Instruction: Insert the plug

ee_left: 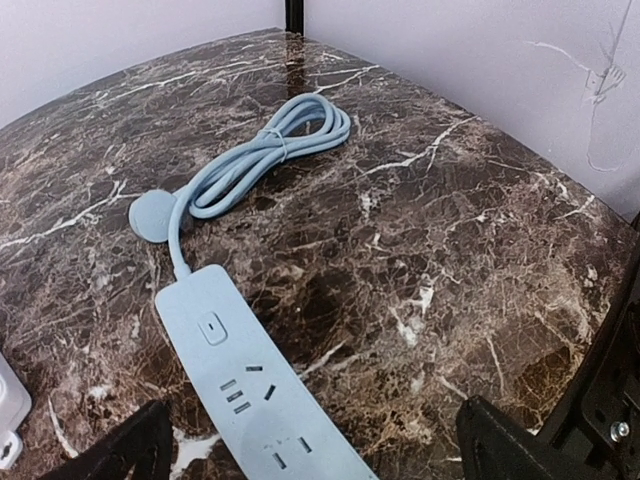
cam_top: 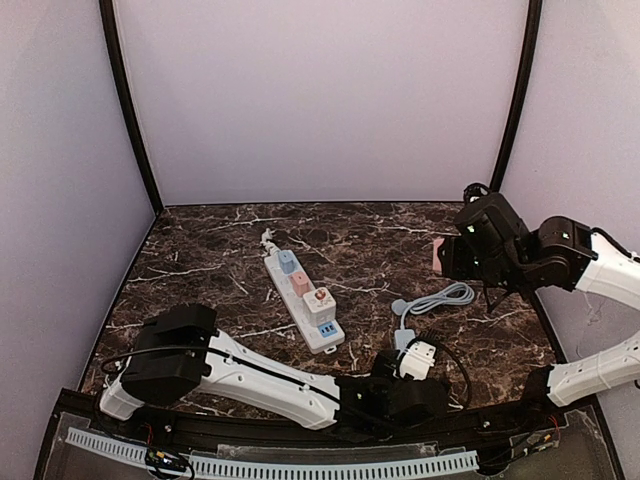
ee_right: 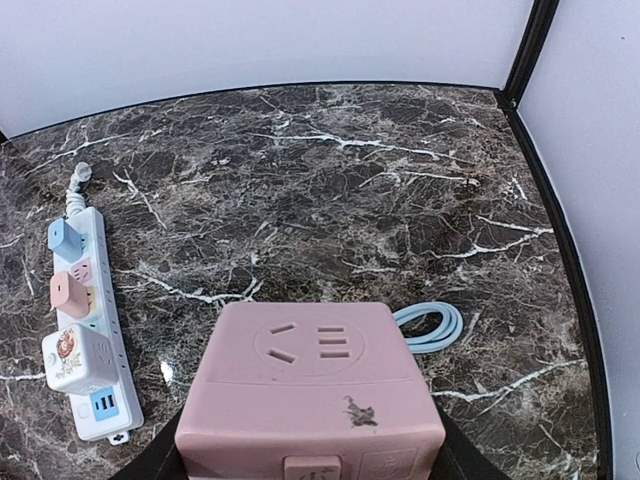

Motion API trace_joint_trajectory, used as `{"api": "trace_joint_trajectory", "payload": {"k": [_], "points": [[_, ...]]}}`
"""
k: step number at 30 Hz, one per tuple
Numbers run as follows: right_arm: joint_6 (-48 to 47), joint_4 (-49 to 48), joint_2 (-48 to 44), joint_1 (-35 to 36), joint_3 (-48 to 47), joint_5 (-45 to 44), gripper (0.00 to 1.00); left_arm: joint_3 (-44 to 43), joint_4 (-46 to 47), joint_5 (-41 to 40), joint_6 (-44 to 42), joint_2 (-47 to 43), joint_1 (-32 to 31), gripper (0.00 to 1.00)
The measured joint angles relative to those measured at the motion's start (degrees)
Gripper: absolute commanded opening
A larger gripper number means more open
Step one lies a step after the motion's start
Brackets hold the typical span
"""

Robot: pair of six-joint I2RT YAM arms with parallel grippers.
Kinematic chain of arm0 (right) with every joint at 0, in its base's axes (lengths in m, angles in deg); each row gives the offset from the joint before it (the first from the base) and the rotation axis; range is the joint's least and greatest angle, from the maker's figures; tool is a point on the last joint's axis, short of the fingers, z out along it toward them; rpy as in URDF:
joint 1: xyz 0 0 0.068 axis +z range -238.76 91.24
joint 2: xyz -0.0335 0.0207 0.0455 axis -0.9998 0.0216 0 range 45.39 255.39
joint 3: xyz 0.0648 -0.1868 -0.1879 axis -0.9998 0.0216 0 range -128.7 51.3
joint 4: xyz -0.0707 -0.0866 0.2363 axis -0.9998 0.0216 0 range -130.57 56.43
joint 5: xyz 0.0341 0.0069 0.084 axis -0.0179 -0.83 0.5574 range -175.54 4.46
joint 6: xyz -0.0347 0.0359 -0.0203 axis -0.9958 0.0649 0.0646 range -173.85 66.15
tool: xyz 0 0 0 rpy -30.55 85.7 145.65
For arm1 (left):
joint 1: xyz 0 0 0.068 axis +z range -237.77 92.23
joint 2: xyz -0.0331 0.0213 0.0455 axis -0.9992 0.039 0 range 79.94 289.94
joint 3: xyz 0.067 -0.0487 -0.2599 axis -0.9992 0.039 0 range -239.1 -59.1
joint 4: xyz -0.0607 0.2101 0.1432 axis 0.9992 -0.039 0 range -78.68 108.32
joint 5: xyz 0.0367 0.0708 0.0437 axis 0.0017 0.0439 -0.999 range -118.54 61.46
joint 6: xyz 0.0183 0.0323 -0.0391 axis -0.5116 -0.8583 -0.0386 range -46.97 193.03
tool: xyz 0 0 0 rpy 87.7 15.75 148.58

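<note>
My right gripper [cam_top: 447, 256] hangs above the table's right side, shut on a pink cube plug [ee_right: 312, 400] with sockets on its top face; its prongs are hidden. A light blue power strip [ee_left: 250, 390] lies flat between the wide-open fingers of my left gripper [ee_left: 320, 460], near the front edge [cam_top: 415, 358]. Neither finger touches it. Its switch and sockets face up, and its blue cable [ee_left: 270, 150] is coiled beyond it, ending in a round plug [ee_left: 150, 213].
A white power strip [cam_top: 303, 300] lies diagonally mid-table, carrying a blue, a pink and a white cube adapter; it shows at the left of the right wrist view [ee_right: 85, 330]. The blue cable coil [cam_top: 440, 298] lies below the right gripper. Enclosure walls stand close at the right.
</note>
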Motion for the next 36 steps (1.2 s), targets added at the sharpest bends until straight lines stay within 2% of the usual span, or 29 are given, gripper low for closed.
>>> {"api": "trace_joint_trajectory", "payload": {"k": [6, 13, 15, 18, 22, 27, 32, 36], "points": [[-0.2, -1.3, -0.7, 0.0, 0.9, 0.5, 0.0, -3.7, -6.0, -1.6, 5.2, 4.0, -0.2, 0.99], [-0.8, -2.4, -1.0, 0.0, 2.0, 1.6, 0.0, -7.4, -8.7, -1.2, 8.1, 8.3, 0.3, 0.98], [-1.0, -2.6, -1.0, 0.0, 2.1, 1.9, 0.0, -7.4, -8.7, -0.9, 8.5, 8.9, 0.5, 0.93], [-1.2, -2.9, -1.0, 0.0, 2.2, 2.3, 0.0, -7.4, -8.6, -0.2, 8.9, 9.5, 0.9, 0.78], [-1.6, -3.3, -0.9, 0.0, 2.3, 3.0, 0.0, -7.3, -8.2, -0.1, 8.1, 9.7, 1.4, 0.66], [-2.8, -3.7, 0.7, 0.0, 2.3, 4.5, 0.0, -5.9, -5.2, 0.0, 5.9, 9.7, 1.8, 0.47], [-4.3, -3.9, 1.4, 0.0, 2.3, 6.9, 0.0, -0.2, 2.5, 2.4, 2.6, 7.7, 2.2, 0.4], [-5.7, -4.5, 1.4, 0.0, 2.3, 9.6, 0.0, 10.2, 10.2, 4.3, -3.3, 2.7, 3.4, 0.39]]}}
